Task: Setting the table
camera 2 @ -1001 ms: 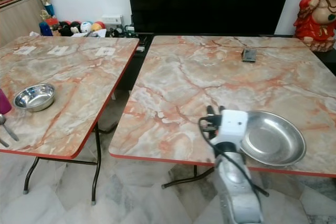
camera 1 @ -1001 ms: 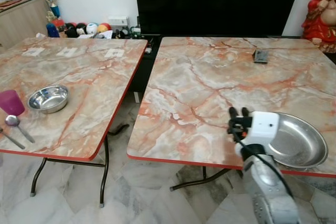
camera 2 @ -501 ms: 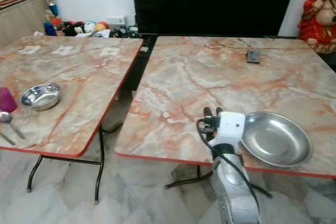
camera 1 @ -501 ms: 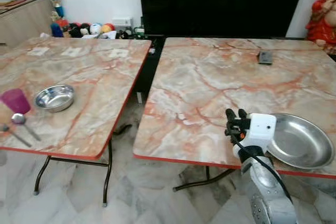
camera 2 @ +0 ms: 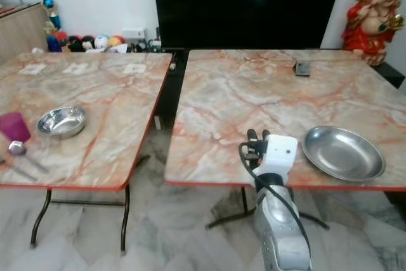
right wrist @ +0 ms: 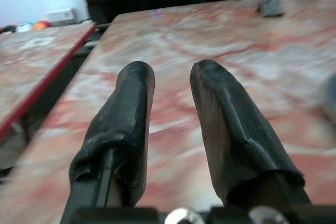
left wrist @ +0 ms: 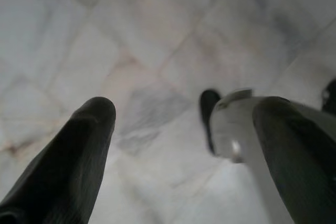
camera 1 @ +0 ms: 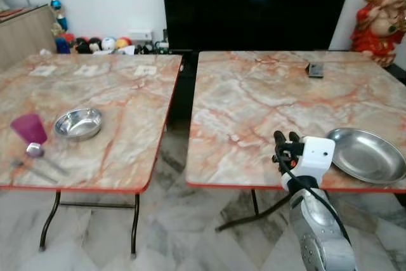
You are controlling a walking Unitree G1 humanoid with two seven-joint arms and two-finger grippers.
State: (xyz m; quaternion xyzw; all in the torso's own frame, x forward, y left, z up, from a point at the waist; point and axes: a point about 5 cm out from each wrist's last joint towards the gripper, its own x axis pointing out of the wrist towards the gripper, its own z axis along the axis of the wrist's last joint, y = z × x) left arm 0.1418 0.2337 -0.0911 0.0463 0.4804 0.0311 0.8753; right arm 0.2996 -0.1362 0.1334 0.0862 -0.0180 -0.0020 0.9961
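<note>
1. Over the right marble desk (camera 1: pixel 266 106), near its front edge, my right claw (camera 1: pixel 286 136) hovers, fingers slightly apart, empty, beside the steel plate (camera 1: pixel 366 155).
2. Left desk (camera 1: pixel 120 93) carries bowl (camera 1: pixel 78 123), purple cup (camera 1: pixel 29 129), spoon (camera 1: pixel 38 154).
3. My left claw (left wrist: pixel 178 129) hangs spread above the marble floor (left wrist: pixel 157 40).

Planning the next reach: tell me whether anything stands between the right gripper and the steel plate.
Nothing visible does. The right gripper hangs empty over the right table's near edge, and the steel plate lies to its right, bare marble top between them.
</note>
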